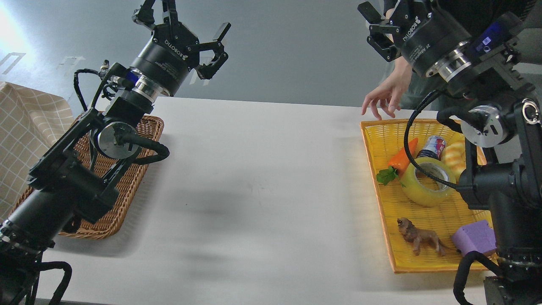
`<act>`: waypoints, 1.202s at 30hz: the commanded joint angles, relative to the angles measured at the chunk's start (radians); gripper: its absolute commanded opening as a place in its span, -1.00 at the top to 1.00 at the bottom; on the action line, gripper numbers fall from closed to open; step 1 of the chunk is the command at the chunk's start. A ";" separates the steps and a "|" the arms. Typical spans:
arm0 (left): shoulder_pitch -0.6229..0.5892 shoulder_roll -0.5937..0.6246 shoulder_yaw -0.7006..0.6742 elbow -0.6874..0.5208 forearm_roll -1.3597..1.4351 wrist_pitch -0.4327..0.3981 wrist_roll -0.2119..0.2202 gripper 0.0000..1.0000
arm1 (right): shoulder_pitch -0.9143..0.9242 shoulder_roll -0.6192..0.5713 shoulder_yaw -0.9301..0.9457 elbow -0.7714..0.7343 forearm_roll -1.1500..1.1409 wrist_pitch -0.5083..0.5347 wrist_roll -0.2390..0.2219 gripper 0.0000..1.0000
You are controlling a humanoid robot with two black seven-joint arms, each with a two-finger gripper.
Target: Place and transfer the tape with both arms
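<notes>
Tape roll (427, 182) is waiting in the yellow basket (383, 203), both robot hands empty.

Your left hand (202, 44) is hanging wide open; your right hand (376, 31) is spread too. You are facing a light, stiff, slick roll: pinch across its wall through the core.

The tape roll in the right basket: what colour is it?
Translucent yellow with a pale grey-white inner core; the tape roll shows best in the head view.
</notes>
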 commanded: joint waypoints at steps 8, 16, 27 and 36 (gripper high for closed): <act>0.002 -0.001 0.001 0.000 0.000 -0.002 0.000 -1.00 | -0.005 0.000 0.001 0.000 0.000 0.000 0.000 -1.00; 0.006 -0.003 0.000 0.000 0.000 0.000 0.000 -1.00 | -0.014 0.000 0.002 0.006 0.002 0.000 0.000 -1.00; 0.011 -0.018 -0.002 0.000 0.000 0.004 -0.010 -1.00 | -0.032 0.000 0.004 0.017 0.002 0.002 0.000 -1.00; 0.011 -0.024 -0.004 0.000 -0.002 0.007 -0.013 -1.00 | -0.043 0.000 0.002 0.019 0.002 0.003 -0.002 -1.00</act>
